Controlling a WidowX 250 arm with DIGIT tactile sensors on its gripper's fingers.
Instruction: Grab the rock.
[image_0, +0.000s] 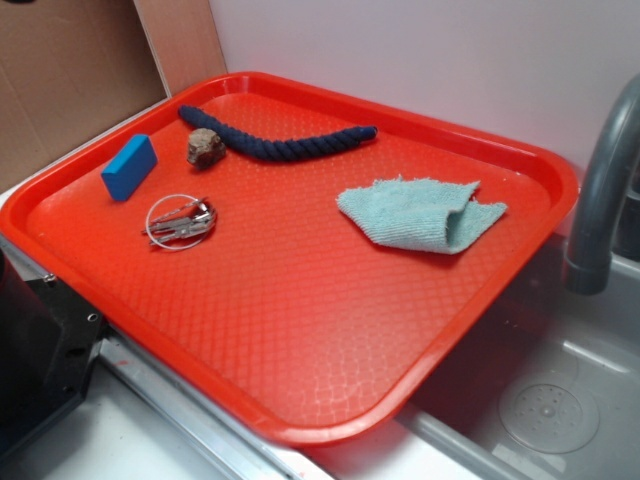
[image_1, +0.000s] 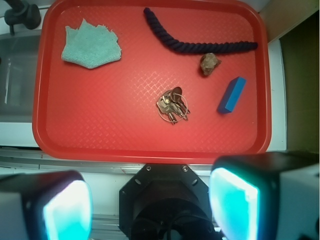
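Brown-grey rock sits near tray far-right corner in wrist view, just under rope, ahead-right of claw, whose fingers are spread apart, empty, off the tray's near edge.

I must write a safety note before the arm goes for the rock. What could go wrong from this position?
1. The rock lies right beside the rope; a closing tool may pinch the rope too.
2. The rock is lumpy, so it may slip or roll out of the grip.
3. The block and keys lie near; a drifting approach could knock them across the tray.
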